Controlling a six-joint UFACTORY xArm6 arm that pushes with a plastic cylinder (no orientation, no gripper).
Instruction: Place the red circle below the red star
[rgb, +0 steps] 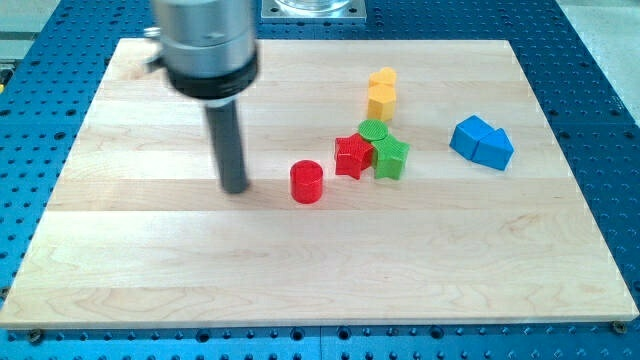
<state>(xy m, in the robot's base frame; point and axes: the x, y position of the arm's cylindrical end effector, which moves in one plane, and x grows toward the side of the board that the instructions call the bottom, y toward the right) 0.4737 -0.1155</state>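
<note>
My tip rests on the wooden board, a little to the view's left of the red circle. It is near the circle but not touching it. I have no pincer at all, only a straight rod, so nothing is grabbed or let go.

The red circle sits just to the view's left of the red star, and a bit lower. The two look close but apart. The red star touches a green star on its right, and a green circle sits right behind them. A yellow block stands farther up, and a blue block is well off to the right.

I think the job is nearly done. The circle needs to slide a little to the view's right, so it ends up under the star. To do this well, I should push from the circle's left side, slow and straight. If I push too high, the circle may bump the red star and move it.
</note>
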